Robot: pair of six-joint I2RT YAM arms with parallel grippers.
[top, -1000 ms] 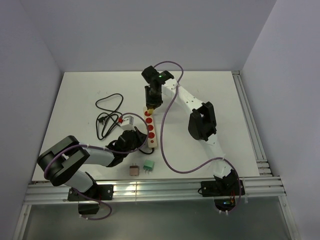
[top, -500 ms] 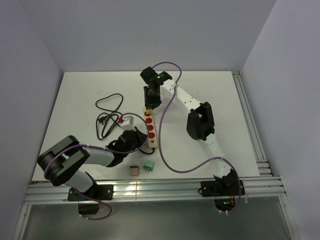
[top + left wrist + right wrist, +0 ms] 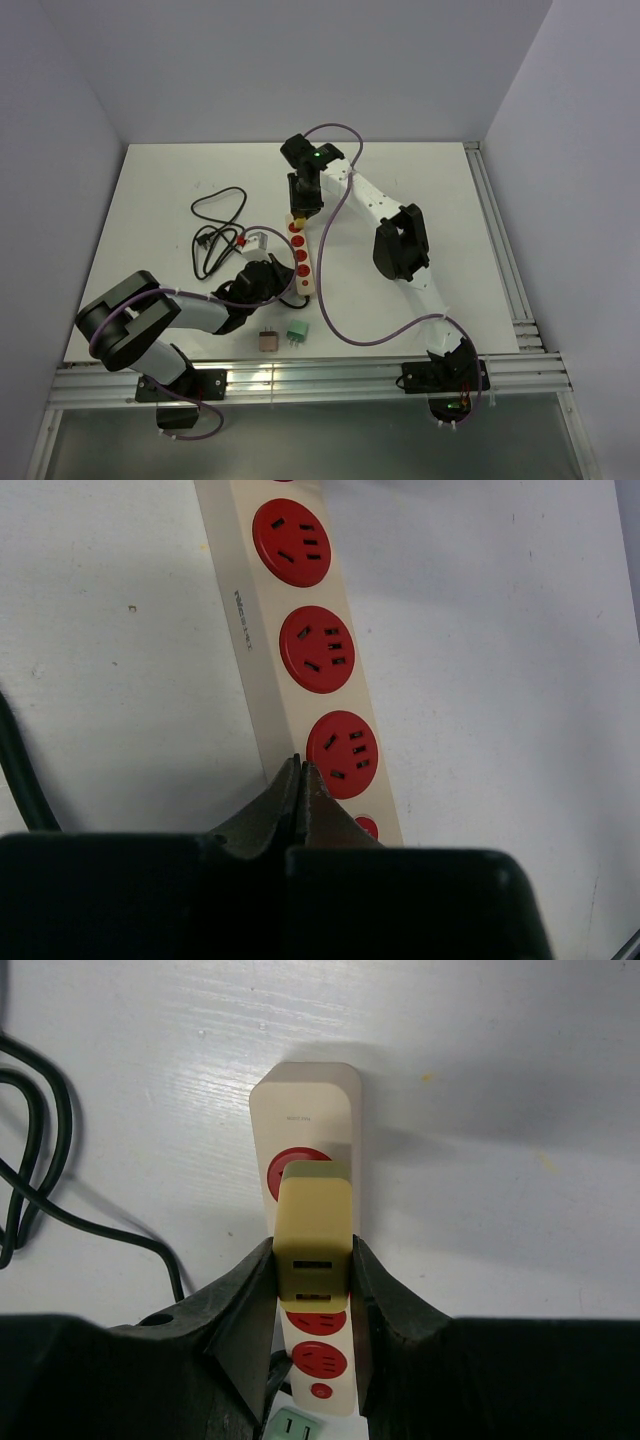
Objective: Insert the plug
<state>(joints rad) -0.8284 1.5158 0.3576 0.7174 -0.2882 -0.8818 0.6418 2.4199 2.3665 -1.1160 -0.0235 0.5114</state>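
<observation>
The right gripper (image 3: 312,1260) squeezed a boxy yellow plug (image 3: 313,1225) over the long cream strip of red sockets (image 3: 305,1110), its small writing unreadable. The left gripper (image 3: 301,777) had jaws together, a black cord (image 3: 215,235) nearby.

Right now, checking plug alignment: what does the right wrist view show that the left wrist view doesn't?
Only the right wrist: a yellow plug held by the right gripper over the end socket. Only the left wrist: the left gripper, shut, empty. Both: the cream power strip with red sockets on the white table.
</observation>
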